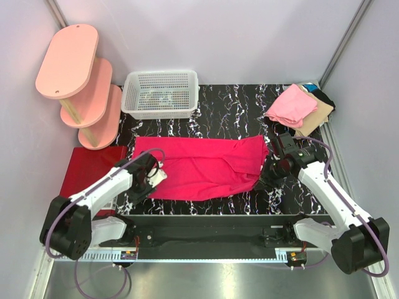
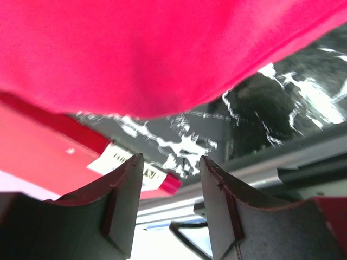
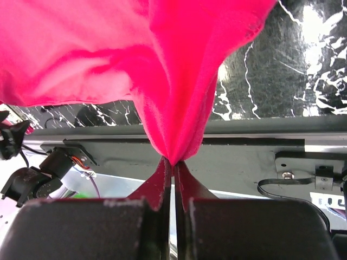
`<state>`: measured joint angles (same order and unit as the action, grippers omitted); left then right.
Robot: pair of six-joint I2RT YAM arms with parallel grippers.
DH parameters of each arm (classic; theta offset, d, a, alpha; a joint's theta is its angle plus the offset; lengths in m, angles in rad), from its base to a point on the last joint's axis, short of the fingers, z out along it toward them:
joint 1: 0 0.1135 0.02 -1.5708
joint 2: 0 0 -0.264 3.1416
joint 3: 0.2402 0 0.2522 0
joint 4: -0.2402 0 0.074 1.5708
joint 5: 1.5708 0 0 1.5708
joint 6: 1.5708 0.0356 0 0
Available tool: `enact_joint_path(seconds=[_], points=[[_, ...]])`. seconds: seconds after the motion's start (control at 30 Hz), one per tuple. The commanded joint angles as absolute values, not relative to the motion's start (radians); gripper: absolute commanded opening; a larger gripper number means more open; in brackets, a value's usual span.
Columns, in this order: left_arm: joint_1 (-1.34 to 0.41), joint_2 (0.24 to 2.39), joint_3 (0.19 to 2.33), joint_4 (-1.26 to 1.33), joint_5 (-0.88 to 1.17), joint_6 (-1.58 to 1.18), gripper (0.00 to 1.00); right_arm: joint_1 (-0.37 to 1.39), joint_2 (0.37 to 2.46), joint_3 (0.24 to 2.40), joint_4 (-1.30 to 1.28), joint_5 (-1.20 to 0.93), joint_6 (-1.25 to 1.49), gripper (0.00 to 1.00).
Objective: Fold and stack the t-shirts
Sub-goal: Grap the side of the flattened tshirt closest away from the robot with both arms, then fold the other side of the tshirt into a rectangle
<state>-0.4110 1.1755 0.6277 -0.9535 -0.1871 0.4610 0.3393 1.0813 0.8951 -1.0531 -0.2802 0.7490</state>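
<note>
Black marbled table with a bright red shirt spread across its middle and an arm at each near corner of the cloth.
The right gripper is pressed together on a bunched fold at the shirt's near right corner, with cloth fanning out from the pinch. The left gripper sits at the near left edge, fingers spread with nothing between them, the cloth just beyond the tips. A folded pink shirt rests on a tan shirt in the far right corner. A white basket stands at the far edge, and a dark red mat lies left of the red shirt.
</note>
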Motion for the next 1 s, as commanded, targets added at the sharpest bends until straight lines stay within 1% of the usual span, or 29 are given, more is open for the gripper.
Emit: enact_joint_path(seconds=[0.0, 0.1, 0.23, 0.43, 0.83, 0.93, 0.97], points=[[-0.394, 1.253, 0.606, -0.784, -0.221, 0.48, 0.51, 0.347, 1.095, 0.896, -0.997, -0.287, 0.747, 0.0], [-0.371, 1.295, 0.612, -0.729, -0.227, 0.489, 0.51, 0.347, 1.092, 0.891, -0.986, -0.288, 0.749, 0.0], [-0.345, 1.345, 0.672, -0.709, -0.207, 0.482, 0.51, 0.347, 1.094, 0.887, -0.982, -0.288, 0.738, 0.0], [-0.328, 1.374, 0.712, -0.672, -0.209, 0.476, 0.5, 0.347, 1.095, 0.876, -0.971, -0.293, 0.732, 0.0], [-0.307, 1.472, 0.692, -0.594, -0.198, 0.476, 0.48, 0.347, 1.1, 0.865, -0.957, -0.302, 0.73, 0.0], [-0.295, 1.508, 0.681, -0.565, -0.199, 0.482, 0.4, 0.347, 1.101, 0.868, -0.957, -0.307, 0.733, 0.0], [-0.29, 1.512, 0.681, -0.558, -0.193, 0.485, 0.31, 0.347, 1.101, 0.868, -0.959, -0.305, 0.735, 0.0]])
